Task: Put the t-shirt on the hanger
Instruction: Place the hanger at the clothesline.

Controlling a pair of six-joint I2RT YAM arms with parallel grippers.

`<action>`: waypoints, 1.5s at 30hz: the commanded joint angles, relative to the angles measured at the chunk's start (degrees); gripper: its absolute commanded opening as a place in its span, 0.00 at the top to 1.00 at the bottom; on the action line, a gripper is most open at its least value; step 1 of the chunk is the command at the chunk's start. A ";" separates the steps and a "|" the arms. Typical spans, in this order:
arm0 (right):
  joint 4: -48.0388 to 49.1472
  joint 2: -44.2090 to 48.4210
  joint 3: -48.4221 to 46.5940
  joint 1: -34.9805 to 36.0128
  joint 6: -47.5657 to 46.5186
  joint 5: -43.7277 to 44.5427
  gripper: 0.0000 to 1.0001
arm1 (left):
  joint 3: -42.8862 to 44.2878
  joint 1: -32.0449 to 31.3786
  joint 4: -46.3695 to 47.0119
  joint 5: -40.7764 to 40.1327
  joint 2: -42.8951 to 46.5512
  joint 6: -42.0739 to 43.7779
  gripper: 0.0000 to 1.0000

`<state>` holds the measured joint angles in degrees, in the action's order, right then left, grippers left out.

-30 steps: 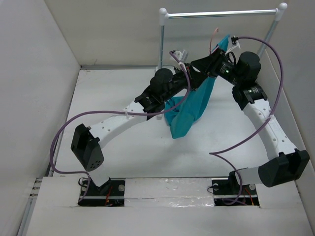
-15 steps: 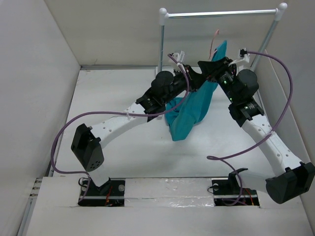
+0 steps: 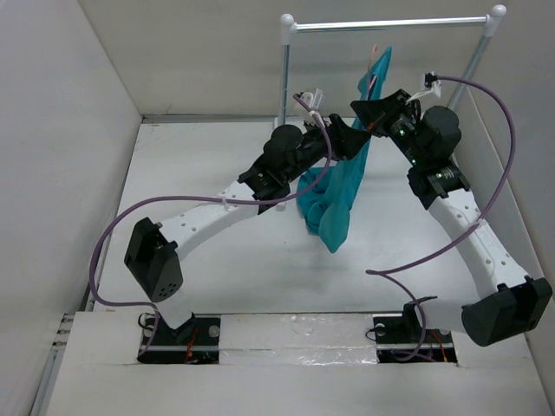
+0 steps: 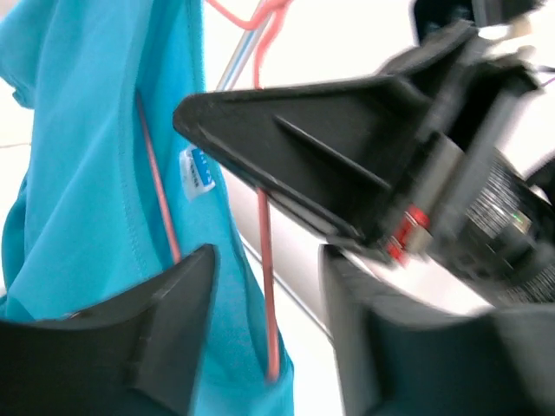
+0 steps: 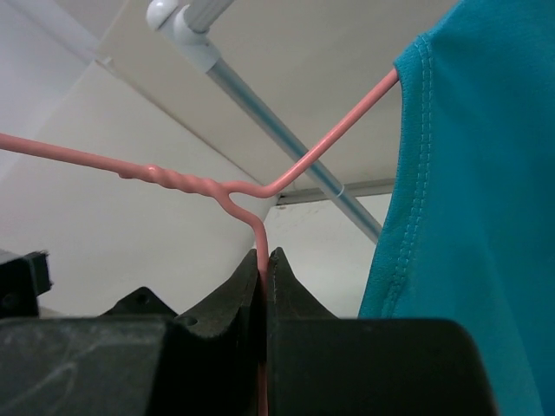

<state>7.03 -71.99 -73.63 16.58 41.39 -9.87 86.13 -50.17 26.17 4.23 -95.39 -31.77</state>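
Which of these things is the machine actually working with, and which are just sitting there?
In use: teal fabric t-shirt; reddish-pink wire hanger, pinched by the right end effector; open left end effector by the shirt.
Just there: white-posted rack with silver bar; white table.

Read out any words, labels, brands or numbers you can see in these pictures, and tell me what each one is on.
Nothing is readable.
White neck label inside the t-shirt: blue print, too blurred to read.
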 commanded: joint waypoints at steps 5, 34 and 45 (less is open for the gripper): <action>-3.51 -3.77 -8.98 -5.42 0.71 -9.81 1.00 | -2.01 -0.10 6.35 0.61 8.29 3.02 0.34; -0.89 -23.20 -27.28 -22.12 7.39 -23.00 1.00 | -48.59 -25.67 7.93 -27.52 31.50 3.65 0.47; 1.59 -20.99 -25.32 -25.37 8.45 -24.76 1.00 | -54.66 -33.15 11.35 -36.57 33.96 3.11 0.50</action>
<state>3.95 -94.15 -95.53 -8.14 49.74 -33.54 31.99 -83.05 32.80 -28.51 -64.64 -28.38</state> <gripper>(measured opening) 0.048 0.508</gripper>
